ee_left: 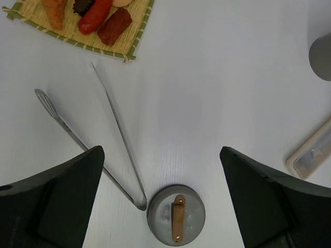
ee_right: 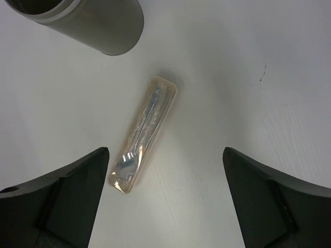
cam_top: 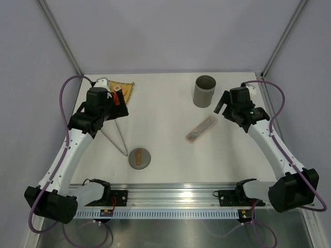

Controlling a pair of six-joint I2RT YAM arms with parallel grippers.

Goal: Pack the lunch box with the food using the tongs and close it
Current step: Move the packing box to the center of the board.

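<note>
The lunch box point(cam_top: 205, 91) is an upright grey canister, open-topped, at the back right of the table; its wall also shows in the right wrist view point(ee_right: 98, 23). The food point(ee_left: 103, 18), orange and red pieces, lies on a yellow woven mat point(cam_top: 125, 87) at the back left. The silver tongs point(cam_top: 122, 139) lie flat on the table in a narrow V point(ee_left: 116, 129), untouched. My left gripper point(cam_top: 111, 108) hovers open above the tongs point(ee_left: 160, 149), holding nothing. My right gripper point(cam_top: 223, 106) hangs open beside the lunch box point(ee_right: 165, 150), empty.
A round grey lid with a brown handle point(cam_top: 139, 157) lies by the tongs' joined end point(ee_left: 176, 214). A pale oblong cutlery case point(cam_top: 201, 129) lies in front of the lunch box, just under my right gripper point(ee_right: 145, 137).
</note>
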